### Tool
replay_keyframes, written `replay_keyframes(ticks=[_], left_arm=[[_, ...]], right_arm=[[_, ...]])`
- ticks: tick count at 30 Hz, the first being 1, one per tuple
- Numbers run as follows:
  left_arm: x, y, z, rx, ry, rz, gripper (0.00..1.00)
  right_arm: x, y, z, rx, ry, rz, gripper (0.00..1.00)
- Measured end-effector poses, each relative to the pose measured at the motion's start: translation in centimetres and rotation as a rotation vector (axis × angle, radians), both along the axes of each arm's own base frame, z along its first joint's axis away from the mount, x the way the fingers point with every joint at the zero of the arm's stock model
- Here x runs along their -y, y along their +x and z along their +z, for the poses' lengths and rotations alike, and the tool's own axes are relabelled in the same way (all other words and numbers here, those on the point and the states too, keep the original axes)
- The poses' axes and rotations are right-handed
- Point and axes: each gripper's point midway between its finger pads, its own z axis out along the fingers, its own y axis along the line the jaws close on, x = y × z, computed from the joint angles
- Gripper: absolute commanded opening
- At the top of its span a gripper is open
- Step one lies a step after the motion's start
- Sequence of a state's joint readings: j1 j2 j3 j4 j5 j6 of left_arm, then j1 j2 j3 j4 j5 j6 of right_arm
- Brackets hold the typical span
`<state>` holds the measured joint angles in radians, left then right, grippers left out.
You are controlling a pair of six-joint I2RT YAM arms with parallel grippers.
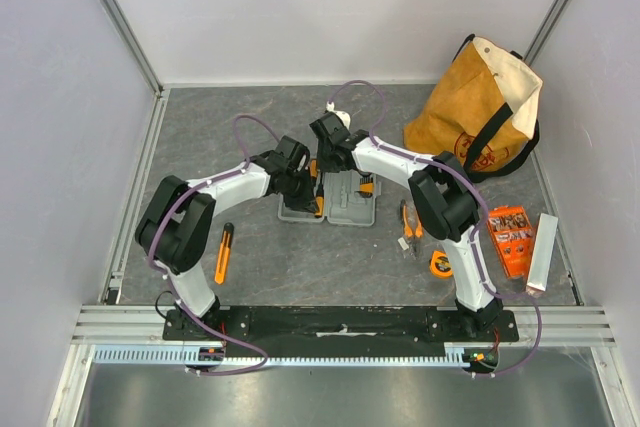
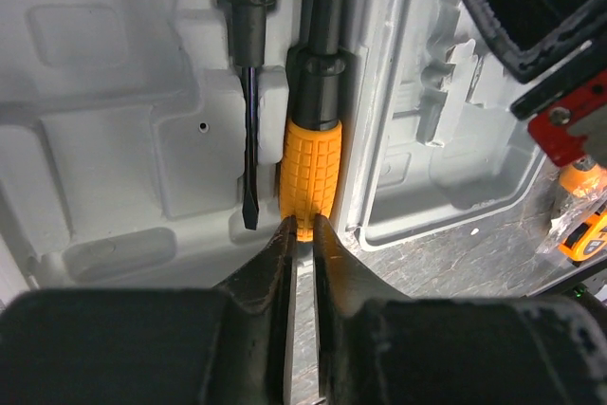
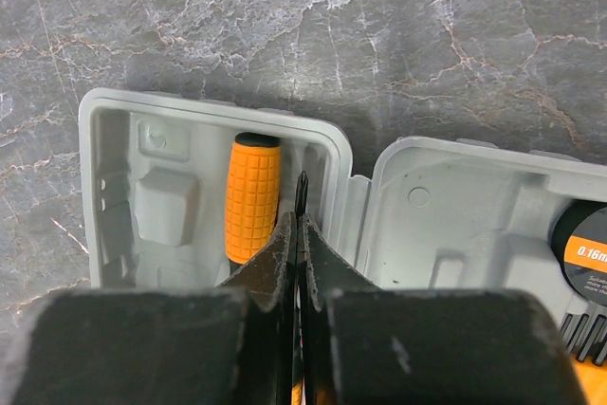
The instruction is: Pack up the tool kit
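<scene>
The grey tool kit (image 1: 340, 202) lies open at mid-table. In the left wrist view a flat-blade screwdriver (image 2: 248, 139) and an orange-handled screwdriver (image 2: 311, 173) lie in its moulded slots (image 2: 114, 120). My left gripper (image 2: 303, 225) is nearly shut, and its tips are at the end of the orange handle. My right gripper (image 3: 302, 225) is shut on the thin shaft of a Phillips screwdriver (image 3: 303, 187) over the case. The tip sticks out past the fingers, beside the orange handle (image 3: 252, 196). A round black-and-orange tool (image 3: 583, 248) sits in the other half.
A tan canvas bag (image 1: 485, 112) stands at the back right. An orange bit box (image 1: 512, 237) and a pale bar (image 1: 543, 252) lie at the right. Pliers (image 1: 408, 222) and a tape measure (image 1: 440, 264) lie right of the case. An orange knife (image 1: 224, 252) lies at the left.
</scene>
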<state>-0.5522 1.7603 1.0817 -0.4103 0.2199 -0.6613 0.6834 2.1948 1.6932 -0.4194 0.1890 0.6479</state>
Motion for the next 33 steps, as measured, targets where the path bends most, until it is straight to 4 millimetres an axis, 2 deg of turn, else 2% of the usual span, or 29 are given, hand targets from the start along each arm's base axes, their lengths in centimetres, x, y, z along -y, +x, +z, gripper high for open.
replay_keyframes(ticks=[6,33], left_arm=[[0.3,0.2,0.0,-0.004,-0.005,-0.004,0.08],[1.2,0.5,-0.2,-0.021,-0.019,-0.019,0.02]], right_arm=[[0.3,0.2,0.0,0.008,-0.007,-0.021,0.00],[0.7,0.6,-1.0,-0.025,0.033,-0.157,0.00]])
